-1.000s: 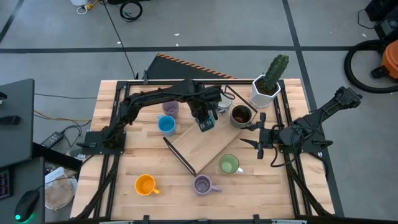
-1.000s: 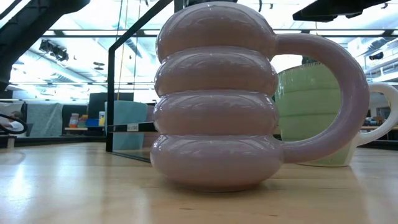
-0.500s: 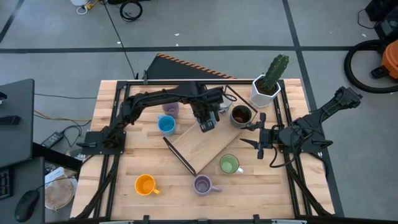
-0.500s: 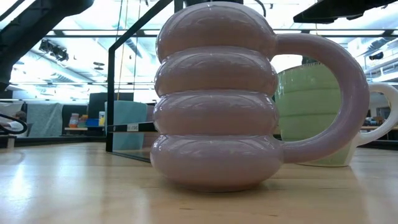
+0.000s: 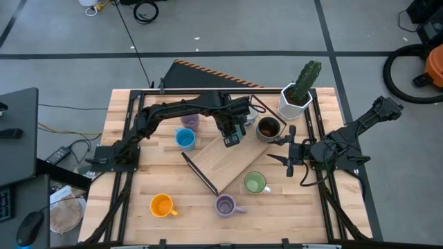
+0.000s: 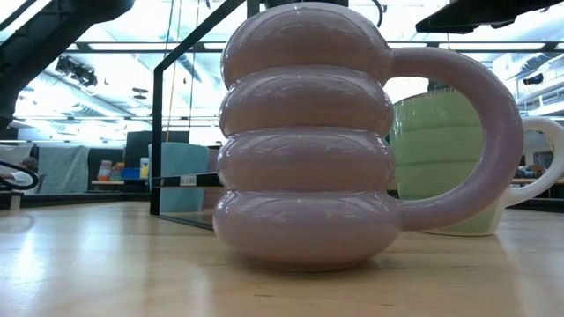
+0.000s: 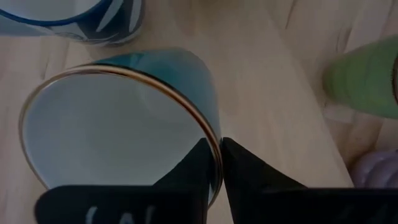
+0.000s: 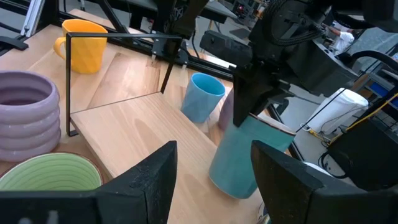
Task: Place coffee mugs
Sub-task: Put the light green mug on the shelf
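Front edge of the table: lilac mug point(image 5: 225, 205) and orange mug point(image 5: 161, 205) are parked, green mug point(image 5: 255, 183) just behind. Mid-table, the teal mug point(image 7: 124, 124) is held upright above the wooden board point(image 5: 221, 166), its rim pinched by the left gripper point(image 7: 221, 149), one finger inside and one outside. The right gripper point(image 5: 287, 149) is held with fingers apart at the right side, empty, near the brown mug point(image 5: 268, 128). The blue mug point(image 5: 185, 139) is seen behind the board. Glazed ceramic is judged stiff, slick and chippable, so a rim-wall pinch is advised, kept vertical and set down gently.
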Tool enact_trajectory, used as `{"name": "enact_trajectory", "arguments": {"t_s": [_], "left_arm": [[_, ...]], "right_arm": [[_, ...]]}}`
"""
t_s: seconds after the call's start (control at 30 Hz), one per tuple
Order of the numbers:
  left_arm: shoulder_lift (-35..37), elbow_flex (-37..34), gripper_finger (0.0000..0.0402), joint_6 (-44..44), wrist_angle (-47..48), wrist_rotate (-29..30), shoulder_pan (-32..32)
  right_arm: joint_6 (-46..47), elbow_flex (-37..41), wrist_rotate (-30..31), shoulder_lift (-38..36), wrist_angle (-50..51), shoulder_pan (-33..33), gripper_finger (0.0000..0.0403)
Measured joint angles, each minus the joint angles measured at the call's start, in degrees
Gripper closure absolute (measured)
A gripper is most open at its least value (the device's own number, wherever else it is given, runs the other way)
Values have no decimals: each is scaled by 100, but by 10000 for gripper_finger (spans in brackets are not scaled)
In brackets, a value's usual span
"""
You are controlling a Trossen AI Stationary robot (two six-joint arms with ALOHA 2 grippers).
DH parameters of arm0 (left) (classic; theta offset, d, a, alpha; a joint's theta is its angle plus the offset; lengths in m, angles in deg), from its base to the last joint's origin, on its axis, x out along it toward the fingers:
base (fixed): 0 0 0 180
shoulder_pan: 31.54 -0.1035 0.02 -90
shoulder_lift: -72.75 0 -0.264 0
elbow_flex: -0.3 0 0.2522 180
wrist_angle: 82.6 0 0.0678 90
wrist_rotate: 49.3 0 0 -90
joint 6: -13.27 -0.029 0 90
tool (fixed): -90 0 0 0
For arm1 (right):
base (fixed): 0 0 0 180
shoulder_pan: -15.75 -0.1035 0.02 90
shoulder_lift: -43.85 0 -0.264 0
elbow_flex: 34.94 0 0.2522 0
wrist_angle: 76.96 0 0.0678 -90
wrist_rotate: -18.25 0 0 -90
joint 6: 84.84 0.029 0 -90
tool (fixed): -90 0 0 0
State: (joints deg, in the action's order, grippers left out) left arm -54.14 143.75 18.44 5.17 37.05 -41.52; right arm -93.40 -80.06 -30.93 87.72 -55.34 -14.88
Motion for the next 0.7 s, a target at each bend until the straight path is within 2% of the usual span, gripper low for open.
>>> {"name": "enact_trajectory", "arguments": {"t_s": [0.47,0.7], "left_arm": [[0,-4,351,-178,-170,137,48],[0,-4,304,-316,-399,202,221]], "right_arm": [[-8,0,0,0,-1,0,192],[38,0,0,-1,7,0,192]]}}
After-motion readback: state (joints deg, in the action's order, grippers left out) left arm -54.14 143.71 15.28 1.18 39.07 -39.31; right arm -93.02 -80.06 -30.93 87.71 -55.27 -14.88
